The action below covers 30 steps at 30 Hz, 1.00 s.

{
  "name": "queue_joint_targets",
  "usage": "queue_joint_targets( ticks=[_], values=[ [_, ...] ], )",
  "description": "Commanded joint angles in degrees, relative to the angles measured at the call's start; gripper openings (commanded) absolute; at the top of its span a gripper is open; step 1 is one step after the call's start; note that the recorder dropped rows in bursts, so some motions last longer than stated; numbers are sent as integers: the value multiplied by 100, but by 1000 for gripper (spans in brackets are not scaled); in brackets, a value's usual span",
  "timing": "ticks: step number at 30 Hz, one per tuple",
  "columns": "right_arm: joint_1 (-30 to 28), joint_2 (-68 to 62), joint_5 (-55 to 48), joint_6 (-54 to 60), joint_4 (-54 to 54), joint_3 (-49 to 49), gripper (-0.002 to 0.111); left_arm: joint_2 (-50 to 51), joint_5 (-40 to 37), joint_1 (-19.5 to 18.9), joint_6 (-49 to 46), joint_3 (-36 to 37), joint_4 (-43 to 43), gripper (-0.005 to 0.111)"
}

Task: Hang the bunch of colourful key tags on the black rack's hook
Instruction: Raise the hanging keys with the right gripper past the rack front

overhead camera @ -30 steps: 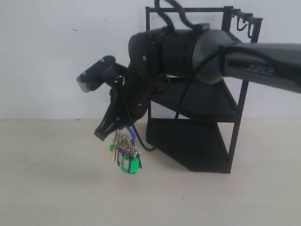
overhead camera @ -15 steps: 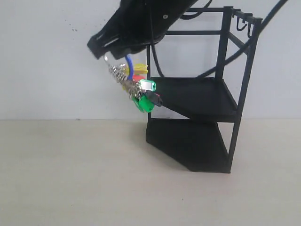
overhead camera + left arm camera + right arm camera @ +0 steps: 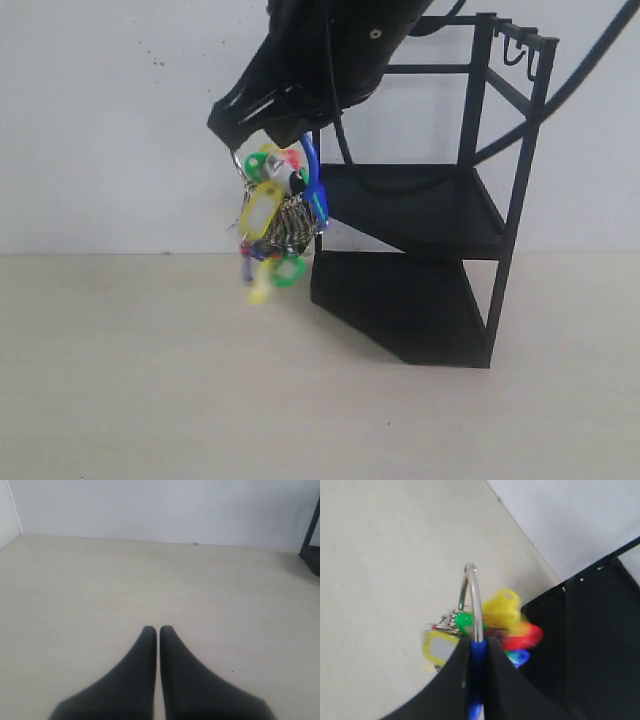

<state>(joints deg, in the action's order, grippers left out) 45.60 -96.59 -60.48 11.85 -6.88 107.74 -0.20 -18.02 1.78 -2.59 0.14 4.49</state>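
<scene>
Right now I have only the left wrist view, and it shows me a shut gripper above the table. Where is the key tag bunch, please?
Observer: The right gripper holds the colourful key tag bunch in the air by its blue loop.
Operator: Is it already on a hook?
Observer: Not yet. It hangs at the left of the black rack in the exterior view; the hooks are at the rack's top right corner.
Operator: Does it hang quiet?
Observer: Probably not: the tags are blurred in both views that show them.
</scene>
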Motion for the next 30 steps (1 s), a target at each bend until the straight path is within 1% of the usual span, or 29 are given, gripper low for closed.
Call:
queue_joint_targets(
  ticks=[1, 3, 4, 5, 8, 9, 11, 13, 14, 15, 18, 19, 22, 30],
  values=[
    [-190, 113, 77, -368, 163, 26, 0, 20, 42, -19, -2, -14, 40, 4],
    [-97, 113, -262, 748, 887, 26, 0, 20, 42, -19, -2, -14, 40, 4],
    [-92, 113, -388, 998, 977, 26, 0, 20, 42, -19, -2, -14, 40, 4],
    [-92, 113, -388, 884, 886, 26, 0, 20, 42, -19, -2, -14, 40, 4],
    [-250, 161, -67, -528, -28, 26, 0, 20, 42, -19, -2, -14, 40, 4],
    [-276, 161, -39, -825, -99, 26, 0, 20, 42, -19, -2, -14, 40, 4],
    [-262, 161, -185, -422, 264, 26, 0, 20, 42, -19, -2, -14, 40, 4],
    [-206, 150, -448, 508, 793, 26, 0, 20, 42, -19, -2, -14, 40, 4],
    [-213, 150, -459, 527, 738, 26, 0, 20, 42, -19, -2, -14, 40, 4],
    [-213, 150, -381, 239, 472, 26, 0, 20, 42, -19, -2, -14, 40, 4],
    [-238, 150, -237, -1185, -642, 26, 0, 20, 42, -19, -2, -14, 40, 4],
    [-238, 150, -306, -1225, -701, 26, 0, 20, 42, -19, -2, -14, 40, 4],
    [-198, 150, -506, -738, -509, 26, 0, 20, 42, -19, -2, -14, 40, 4],
    [-175, 476, -473, -738, -536, 26, 0, 20, 42, -19, -2, -14, 40, 4]
  ],
)
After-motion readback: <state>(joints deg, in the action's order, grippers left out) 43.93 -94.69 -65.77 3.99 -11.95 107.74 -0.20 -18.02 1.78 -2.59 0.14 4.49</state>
